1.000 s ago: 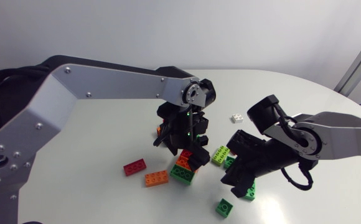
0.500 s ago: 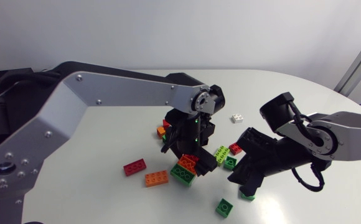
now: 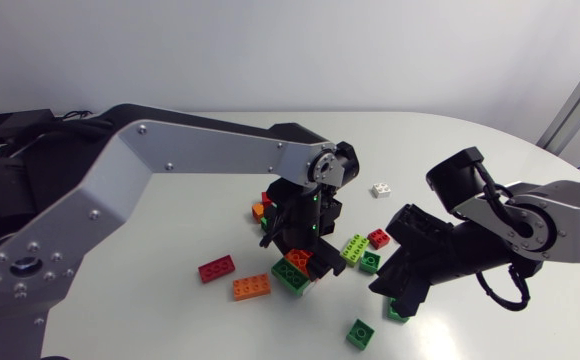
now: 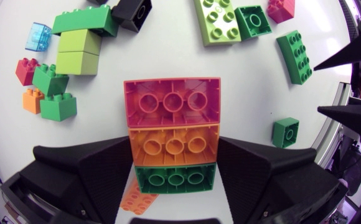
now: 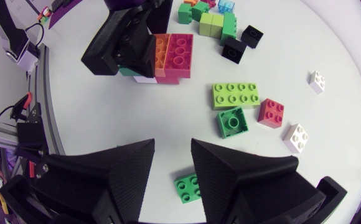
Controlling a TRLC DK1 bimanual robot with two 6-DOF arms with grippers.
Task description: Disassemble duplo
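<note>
Your left gripper (image 4: 174,142) is clamped on the brick stack (image 4: 172,124). Its fingers press the orange brick (image 4: 171,144) and the green brick (image 4: 174,178) from both sides. The pink brick (image 4: 172,102) juts out ahead of the fingertips, held only by its studs.

In the head view the stack sits just below the middle of the frame, low over the table (image 3: 470,150). Whether it touches the surface cannot be told.

To its right lie a lime plate (image 3: 354,247), a dark green square (image 3: 369,262) and a small red brick (image 3: 378,238). They fill the ground between the stack and your right gripper (image 5: 172,144).

That gripper is in the lower right of the head view, well apart from the stack. Its fingers are spread and hold nothing. A loose green cube (image 5: 188,188) lies on the table under it.

Judge the risks from that layout:
- **Scattered bricks:** if you bring the right gripper straight across, it likely ploughs into those three bricks, or drags the cube along.
- **Twisted stack:** if you pull the pink brick at an angle, the stack may twist out of the left fingers instead of the brick coming off.
- **Wrong seam:** if you grab too deep, you catch the orange brick as well and nothing separates.
</note>
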